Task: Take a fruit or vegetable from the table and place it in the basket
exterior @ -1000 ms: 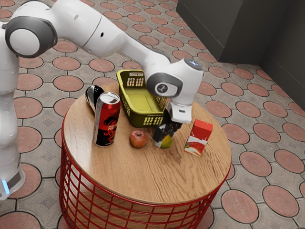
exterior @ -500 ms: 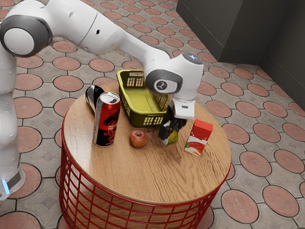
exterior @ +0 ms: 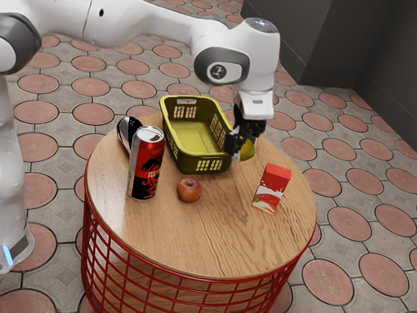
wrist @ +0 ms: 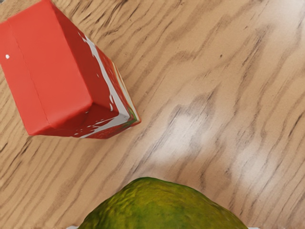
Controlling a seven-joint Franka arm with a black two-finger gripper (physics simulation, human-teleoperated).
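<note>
In the exterior view, if you take the table (exterior: 215, 241) as a clock with twelve at its far edge, your gripper (exterior: 242, 149) was above the wood toward one or two o'clock. Its fingers (exterior: 237, 144) were closed around the fruit (exterior: 247, 152), and they stood apart only as much as its body required. The fruit lay between them, low at their tips, and its green-yellow side came out toward three o'clock of the near finger. It was held up off the wood, outside the basket (exterior: 209, 157), near the four o'clock corner of this one; if it touched the wall there, I could not tell.

In the wrist view, you had the rounded green top of the fruit close under the hand, and the red box (wrist: 47, 71) stood beyond it, apart from it.

The basket was at twelve o'clock on the table, with its floor bare. The apple (exterior: 189, 190) rested near the middle, at six o'clock from the basket. The can (exterior: 147, 163) stood upright at ten o'clock, with a dark shiny thing (exterior: 130, 130) just behind it. The box was upright at three o'clock.
</note>
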